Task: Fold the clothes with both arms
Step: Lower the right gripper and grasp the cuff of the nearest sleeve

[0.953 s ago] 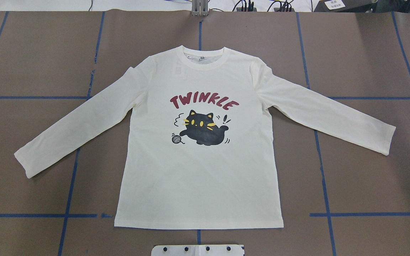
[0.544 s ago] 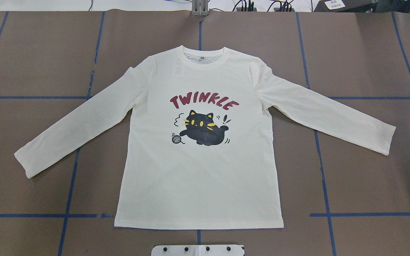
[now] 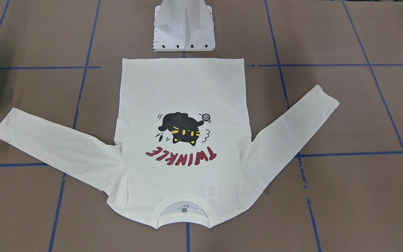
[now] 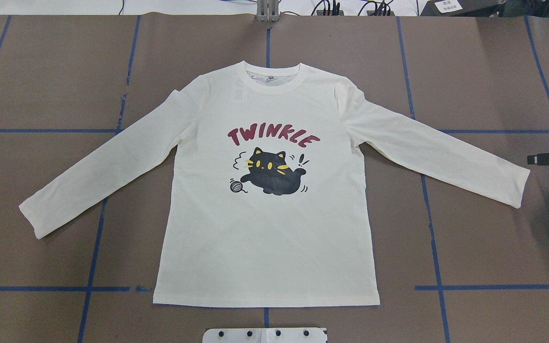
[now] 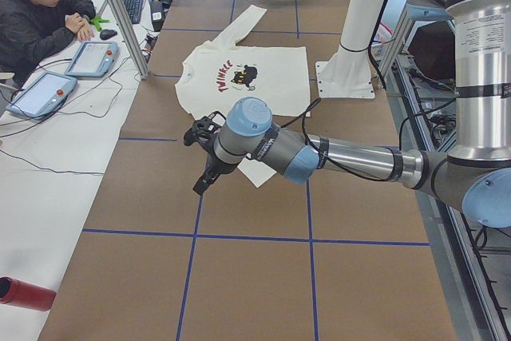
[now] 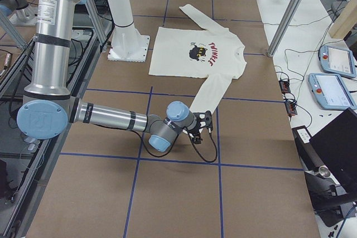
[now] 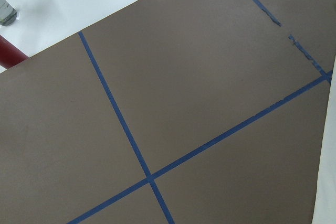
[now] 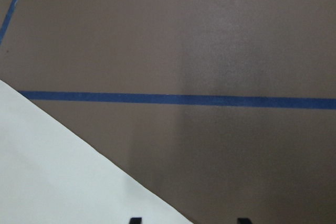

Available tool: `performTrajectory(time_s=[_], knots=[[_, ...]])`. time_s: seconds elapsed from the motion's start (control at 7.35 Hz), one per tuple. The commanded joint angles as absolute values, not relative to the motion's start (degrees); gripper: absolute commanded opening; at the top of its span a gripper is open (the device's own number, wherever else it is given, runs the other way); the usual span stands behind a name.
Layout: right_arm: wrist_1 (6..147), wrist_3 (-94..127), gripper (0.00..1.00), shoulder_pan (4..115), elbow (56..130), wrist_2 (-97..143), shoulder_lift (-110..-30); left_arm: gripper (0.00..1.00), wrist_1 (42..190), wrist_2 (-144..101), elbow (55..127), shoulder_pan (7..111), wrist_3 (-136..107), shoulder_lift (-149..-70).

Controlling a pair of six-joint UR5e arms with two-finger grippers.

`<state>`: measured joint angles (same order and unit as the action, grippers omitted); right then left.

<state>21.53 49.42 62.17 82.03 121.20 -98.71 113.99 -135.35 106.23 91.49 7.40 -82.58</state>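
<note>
While the T-shirt (image 4: 265, 228) lies flat and print-up on the brown table (image 4: 493, 71), sleeves spread for folding, the right gripper (image 4: 534, 159) hovers beside the right cuff (image 4: 520, 190), fingers parted, probably to grasp it. Whether the left gripper (image 5: 201, 184) is parted cannot be told.

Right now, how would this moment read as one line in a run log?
shirt: flat, print up, unfolded | right gripper: open, by a sleeve cuff | left gripper: off the shirt, state unclear
</note>
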Motion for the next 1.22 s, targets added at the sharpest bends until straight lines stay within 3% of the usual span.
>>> performTrajectory(time_s=[0.0, 1.09], knots=[[21.01, 50.27, 0.63, 59.07, 81.56, 119.19, -99.05, 1.00, 113.99, -135.35, 106.17, 91.49, 7.47, -82.53], [21.36, 49.57, 0.55, 58.10, 79.81, 117.51, -98.26, 1.00, 113.99, -135.35, 106.17, 91.49, 7.56, -82.44]])
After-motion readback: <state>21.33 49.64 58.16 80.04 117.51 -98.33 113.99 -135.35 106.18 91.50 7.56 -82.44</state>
